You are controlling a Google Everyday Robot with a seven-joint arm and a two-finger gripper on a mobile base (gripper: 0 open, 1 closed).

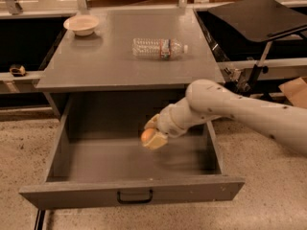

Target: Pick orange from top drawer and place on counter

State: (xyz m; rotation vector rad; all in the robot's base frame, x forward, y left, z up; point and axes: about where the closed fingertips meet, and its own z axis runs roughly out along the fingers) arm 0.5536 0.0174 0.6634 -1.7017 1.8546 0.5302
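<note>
The top drawer (129, 190) is pulled wide open below the counter (120, 61). My gripper (152, 132) hangs inside the drawer opening, a little above its floor and towards the middle right. Its beige pads (157, 141) are shut on the small orange (147, 135), which shows between them on the left side. The white arm reaches in from the right over the drawer's right wall.
A clear plastic water bottle (159, 48) lies on its side on the counter. A pale bowl (81, 25) stands at the counter's back left corner. A black tray on a stand (259, 18) is at the right. The drawer's black handle (135, 197) faces front.
</note>
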